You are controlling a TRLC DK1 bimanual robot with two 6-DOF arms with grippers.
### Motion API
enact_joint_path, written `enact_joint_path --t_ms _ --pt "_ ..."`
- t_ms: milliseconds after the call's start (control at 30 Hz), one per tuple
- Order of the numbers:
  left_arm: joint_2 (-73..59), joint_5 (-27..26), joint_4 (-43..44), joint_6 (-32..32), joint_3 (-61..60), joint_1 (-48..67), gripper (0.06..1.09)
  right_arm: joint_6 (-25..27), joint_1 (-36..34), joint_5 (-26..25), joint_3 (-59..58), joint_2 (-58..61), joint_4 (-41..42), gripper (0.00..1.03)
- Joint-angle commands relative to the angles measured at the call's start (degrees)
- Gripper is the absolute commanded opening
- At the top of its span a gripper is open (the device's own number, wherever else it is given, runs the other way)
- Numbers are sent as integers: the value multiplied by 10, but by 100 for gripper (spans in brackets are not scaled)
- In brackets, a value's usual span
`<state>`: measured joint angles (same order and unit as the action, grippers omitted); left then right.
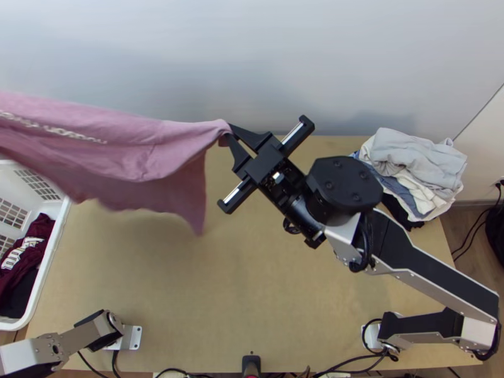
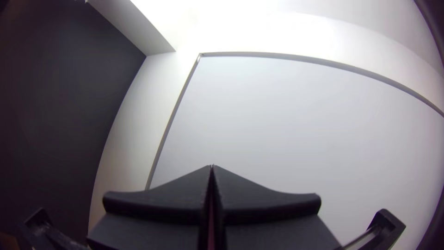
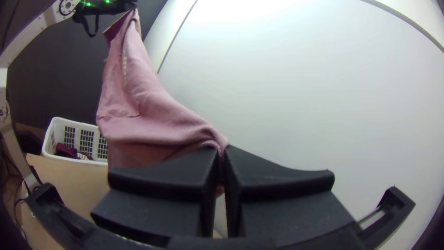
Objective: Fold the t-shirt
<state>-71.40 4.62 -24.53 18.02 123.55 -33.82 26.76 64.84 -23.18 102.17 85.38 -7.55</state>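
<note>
My right gripper (image 1: 229, 130) clenches one end of the t-shirt (image 1: 154, 148), my left gripper (image 2: 212, 167) pinches another; it hangs between them over the surface (image 1: 252, 283). It looks light, limp (likely to sag), so I'd favour shoulder or hem corners.

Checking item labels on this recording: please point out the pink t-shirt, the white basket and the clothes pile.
Pink t-shirt (image 1: 135, 151), top view: cloth beside the lettering.
White basket (image 1: 55, 234), top view: rim.
Clothes pile (image 1: 412, 157), top view: grey topmost cloth.
</note>
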Motion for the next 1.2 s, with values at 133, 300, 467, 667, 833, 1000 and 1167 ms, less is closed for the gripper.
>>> enact_joint_path --t_ms 133,300,467,667,833,1000,1167 --pt "14 9 16 -4 -31 -25 10 -7 21 -12 -15 -6 8 3" --pt "-2 48 56 -10 -144 83 10 -50 23 -6 -70 -29 -41 3" --pt "-31 132 156 -69 -264 233 10 -95 13 8 -172 -69 -48 3" --pt "-112 178 235 -96 -334 374 10 -140 -26 33 -268 -104 -50 3" --pt "-216 197 292 -114 -328 473 10 -166 -89 60 -349 -141 -52 3" --pt "-339 212 310 -116 -264 549 10 -196 -171 72 -459 -201 -43 3" --pt "-461 223 310 -132 -159 612 10 -202 -230 86 -559 -278 -48 3"
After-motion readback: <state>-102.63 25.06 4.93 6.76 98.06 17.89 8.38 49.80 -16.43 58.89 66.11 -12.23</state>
